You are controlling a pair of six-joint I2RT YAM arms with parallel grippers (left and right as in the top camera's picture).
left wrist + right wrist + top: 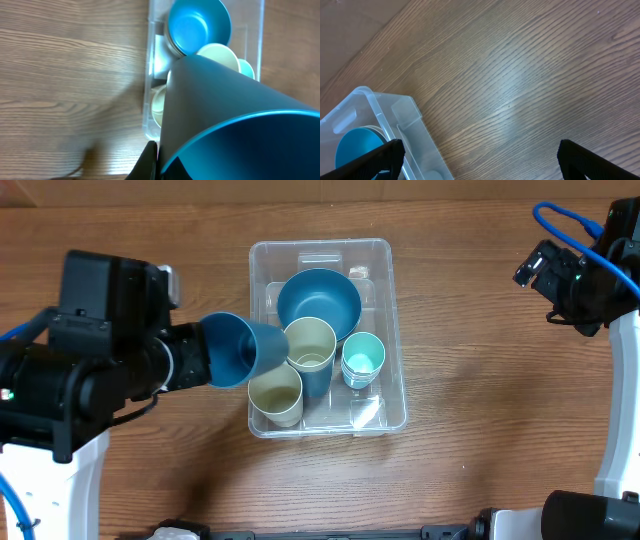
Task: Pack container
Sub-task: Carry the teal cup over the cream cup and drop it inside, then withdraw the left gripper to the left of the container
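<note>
- Left hand (195, 358): clamped on a tilted blue cup (235, 348) over the 9 o'clock wall of the container (385, 408). Right hand (480, 165): fingers apart, at 2 o'clock.
- Step: probably best to right the cup, then lower it into the front-left cream cup.
- Container: mid-surface, mouth up, long axis 12–6 o'clock.

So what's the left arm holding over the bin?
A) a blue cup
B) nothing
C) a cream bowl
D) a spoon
A: the left gripper is shut on a blue cup, tipped on its side above the left wall of the bin.
</note>
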